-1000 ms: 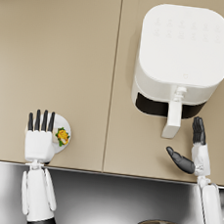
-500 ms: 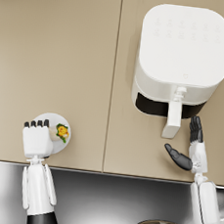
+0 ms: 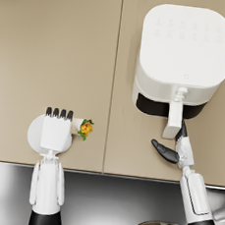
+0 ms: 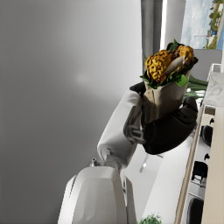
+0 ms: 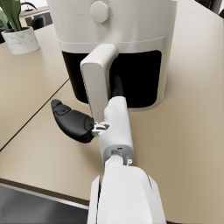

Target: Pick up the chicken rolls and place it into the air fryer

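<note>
At lower left of the head view, the left robot hand (image 3: 56, 133) grips the chicken roll (image 3: 83, 127) above a white plate (image 3: 34, 134). The roll's long axis runs left to right, its filling end toward the air fryer (image 3: 182, 63) at upper right. It is a pale wrap with golden chicken and green leaves. The right robot hand (image 3: 174, 149), fingers spread and empty, touches the fryer's drawer handle (image 3: 173, 120).

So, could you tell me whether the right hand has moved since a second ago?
Yes. The right hand has shifted left, toward the air fryer handle, its fingers now beside it.
</note>
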Controlling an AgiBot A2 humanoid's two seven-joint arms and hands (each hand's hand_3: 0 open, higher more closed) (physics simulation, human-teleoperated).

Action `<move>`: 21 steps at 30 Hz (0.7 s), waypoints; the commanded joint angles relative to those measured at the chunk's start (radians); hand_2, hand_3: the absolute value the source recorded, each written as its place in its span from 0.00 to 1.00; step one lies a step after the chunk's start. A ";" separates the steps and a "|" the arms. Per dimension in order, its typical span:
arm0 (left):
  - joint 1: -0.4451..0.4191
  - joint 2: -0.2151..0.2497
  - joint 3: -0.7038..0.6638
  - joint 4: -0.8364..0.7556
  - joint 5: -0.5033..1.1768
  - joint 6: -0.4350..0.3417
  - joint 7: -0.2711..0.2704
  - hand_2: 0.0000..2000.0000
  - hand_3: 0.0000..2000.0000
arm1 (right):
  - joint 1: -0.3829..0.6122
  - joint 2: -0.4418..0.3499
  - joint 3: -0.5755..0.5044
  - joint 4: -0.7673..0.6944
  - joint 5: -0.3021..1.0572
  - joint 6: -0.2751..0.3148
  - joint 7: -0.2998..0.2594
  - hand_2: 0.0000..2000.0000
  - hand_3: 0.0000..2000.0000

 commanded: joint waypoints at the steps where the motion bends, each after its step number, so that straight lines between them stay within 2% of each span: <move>1: 0.037 0.001 0.032 -0.046 0.000 -0.003 -0.005 1.00 1.00 | 0.039 -0.015 0.031 -0.035 0.001 -0.007 0.000 0.00 0.00; 4: 0.052 0.006 0.057 -0.061 0.000 -0.012 -0.010 1.00 1.00 | 0.064 -0.018 0.054 -0.045 0.003 -0.018 0.000 0.00 0.00; 5: 0.056 0.008 0.067 -0.065 0.000 -0.014 -0.012 1.00 1.00 | 0.061 -0.015 0.057 -0.036 0.003 -0.031 0.000 0.68 0.16; 6: 0.057 0.010 0.077 -0.068 0.000 -0.015 -0.012 1.00 1.00 | 0.060 -0.011 0.064 -0.024 0.004 -0.058 0.000 1.00 0.33; 9: 0.066 0.017 0.101 -0.071 0.000 -0.015 -0.013 1.00 1.00 | 0.071 -0.011 0.081 -0.027 0.004 -0.139 0.000 1.00 0.82; 10: 0.073 0.020 0.113 -0.082 0.000 -0.016 -0.013 1.00 1.00 | 0.071 -0.009 0.093 -0.023 0.005 -0.140 0.001 1.00 0.98; 12: 0.095 0.028 0.139 -0.100 0.000 -0.012 0.003 1.00 1.00 | 0.047 0.021 0.133 0.037 0.008 -0.061 0.002 1.00 1.00; 13: 0.106 0.033 0.149 -0.099 0.000 -0.009 0.011 1.00 1.00 | 0.029 0.043 0.159 0.068 0.009 -0.056 0.001 1.00 1.00; 16: 0.123 0.045 0.175 -0.101 -0.001 0.041 0.038 1.00 1.00 | -0.039 0.129 0.241 0.199 0.009 -0.085 0.000 1.00 1.00; 18: 0.135 0.053 0.186 -0.116 -0.001 0.130 0.070 1.00 1.00 | -0.066 0.179 0.284 0.264 0.008 -0.104 -0.003 1.00 1.00; 19: 0.182 0.079 0.218 -0.142 -0.001 0.163 0.081 1.00 1.00 | -0.135 0.284 0.368 0.427 0.007 -0.111 -0.004 1.00 1.00; 21: 0.187 0.087 0.237 -0.148 -0.001 0.258 0.129 1.00 1.00 | -0.136 0.324 0.416 0.465 0.008 -0.141 -0.007 1.00 1.00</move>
